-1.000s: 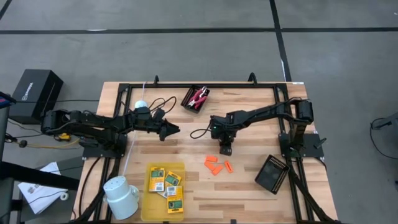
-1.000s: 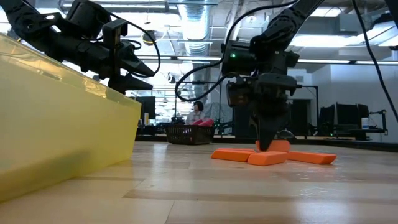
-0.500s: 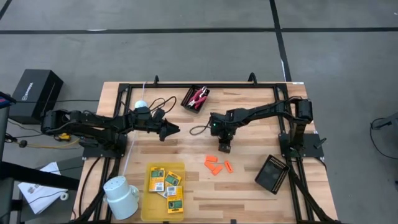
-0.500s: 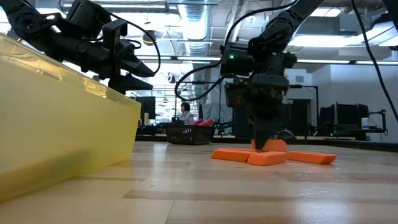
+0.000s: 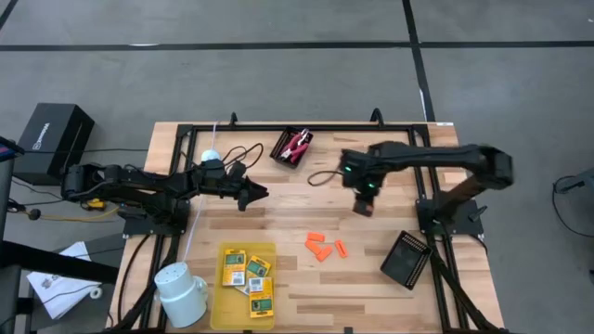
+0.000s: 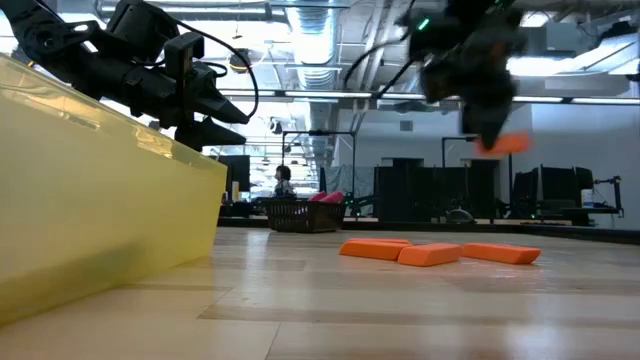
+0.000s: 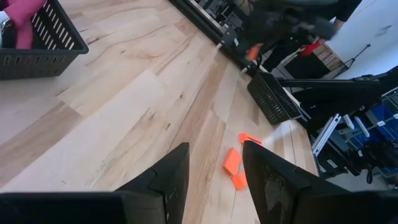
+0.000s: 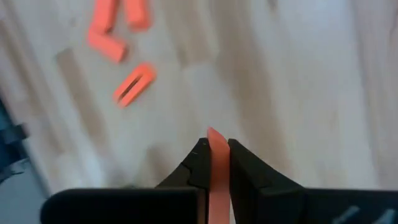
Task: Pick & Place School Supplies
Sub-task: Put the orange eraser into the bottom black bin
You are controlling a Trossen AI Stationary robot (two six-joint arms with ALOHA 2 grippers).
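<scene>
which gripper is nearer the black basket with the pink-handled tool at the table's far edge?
Left, narrowly. The left gripper hovers just left of and nearer than the basket. The right gripper, shut on an orange piece, hangs farther off to its right.

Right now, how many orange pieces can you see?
5 orange pieces. One is gripped in the right hand, held above the table. Four lie loose on it in a cluster: two side by side, one beside them, one slightly apart. None seems hidden.
</scene>
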